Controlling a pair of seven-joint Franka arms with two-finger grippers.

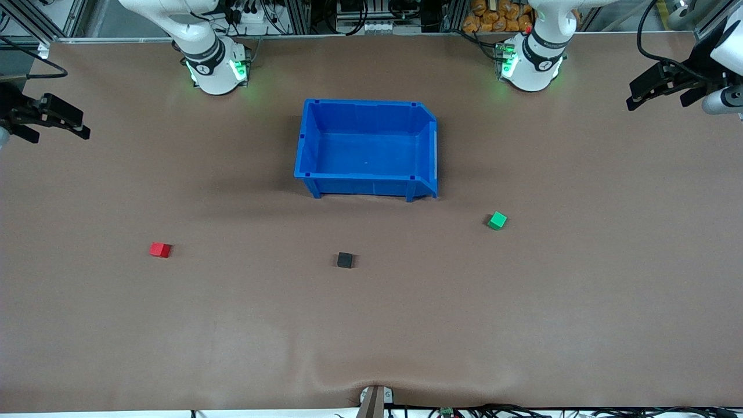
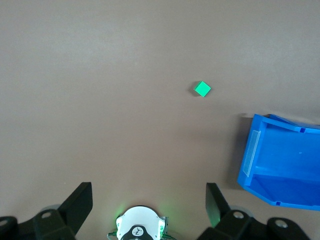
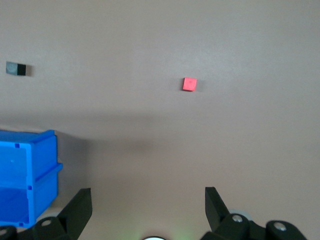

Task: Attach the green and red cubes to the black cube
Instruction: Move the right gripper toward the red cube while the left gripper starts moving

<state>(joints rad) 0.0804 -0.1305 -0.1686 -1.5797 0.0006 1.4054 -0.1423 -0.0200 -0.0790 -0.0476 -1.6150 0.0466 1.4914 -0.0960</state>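
Nothing of the task is done yet; all three cubes lie apart on the worktop (image 1: 580, 325).

Black cube (image 1: 345, 260): mid-worktop, nearer the front camera than the blue bin (image 1: 428, 152). Judged the anchor, since it sits between the other two.

Green cube (image 1: 497, 220): toward my left arm's end, near the bin's corner, turned slightly askew. Red cube (image 1: 160, 250): toward my right arm's end, well apart from the black one.

Left tool (image 1: 659, 87): up over the worktop's edge at the left arm's end, fingers spread wide, holding nothing. Its wrist view looks down on the green cube, so that one is presumably its pick.

Right tool (image 1: 49, 119): over the worktop's edge at the right arm's end, likewise wide open and empty. Its wrist view takes in the red cube, with the black one off to one side.

Both arms stand out at the ends, probably to leave the cubes unobstructed. Bin holds nothing visible; its part in the task is unclear.
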